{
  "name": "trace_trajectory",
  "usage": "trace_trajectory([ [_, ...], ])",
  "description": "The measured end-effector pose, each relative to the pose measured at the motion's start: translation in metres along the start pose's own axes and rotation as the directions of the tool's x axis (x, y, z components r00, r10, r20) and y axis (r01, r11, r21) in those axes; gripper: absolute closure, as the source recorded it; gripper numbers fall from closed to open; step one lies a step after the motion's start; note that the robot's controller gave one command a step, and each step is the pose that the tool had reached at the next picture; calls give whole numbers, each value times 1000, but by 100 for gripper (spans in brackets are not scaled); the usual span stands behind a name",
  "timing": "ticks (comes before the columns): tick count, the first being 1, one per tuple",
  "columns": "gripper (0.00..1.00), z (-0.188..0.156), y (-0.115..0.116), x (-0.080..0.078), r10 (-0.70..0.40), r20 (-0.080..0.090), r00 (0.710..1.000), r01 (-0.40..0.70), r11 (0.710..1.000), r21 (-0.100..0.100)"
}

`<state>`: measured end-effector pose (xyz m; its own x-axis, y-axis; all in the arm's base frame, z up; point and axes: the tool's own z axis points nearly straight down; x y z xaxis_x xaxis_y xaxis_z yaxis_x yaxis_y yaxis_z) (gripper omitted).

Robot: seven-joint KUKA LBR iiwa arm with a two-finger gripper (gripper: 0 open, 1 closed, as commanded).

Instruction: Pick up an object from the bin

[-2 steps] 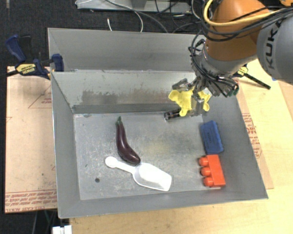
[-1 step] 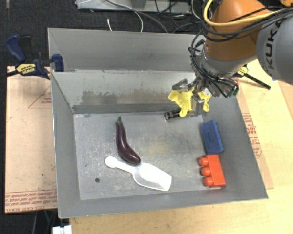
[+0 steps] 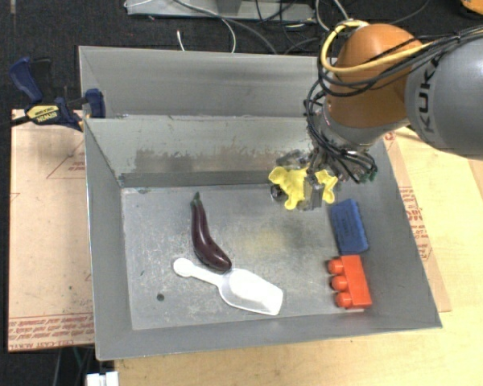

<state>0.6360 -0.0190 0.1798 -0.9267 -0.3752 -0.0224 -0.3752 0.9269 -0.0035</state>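
Hand: my hand (image 3: pixel 309 198) is low in the bin's (image 3: pixel 105 240) far right part, at the foot of the sloping back wall.
Hand state: cannot tell whether it is spread or pressed together; the wrist and its cables hide the tip from above.
Thing at hand: a yellow crumpled thing (image 3: pixel 286 185), lumpy, with lobes showing on both sides of my hand. It touches my hand or lies right against it. I cannot tell whether it is gripped, or whether it rests on the floor or is clear of it.
Wrist: the orange cover (image 3: pixel 370 71) stands above the hand, with a yellow loop and dark cables hanging around it. My grey arm comes in from the right, over the bin's rim.
Blue block (image 3: pixel 348 223): flat, oblong, lying on the floor just right of and nearer than my hand. Apart from the yellow thing.
Red brick (image 3: pixel 350 281): studded along its left side, just in front of the blue block, near the right wall.
Aubergine (image 3: pixel 208 238): dark purple, curved, mid-floor, well left of my hand.
White scoop (image 3: pixel 240 288): lies in front of the aubergine, handle pointing left, its handle end close to the aubergine's fat end.
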Motion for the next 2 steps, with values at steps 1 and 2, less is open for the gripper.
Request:
trace_trajectory([
  [1,100,9,13,3,25,-1,1000,-25,1000,-1],
  [2,100,-65,22,16,5,-3,1000,-5,1000,-2],
])
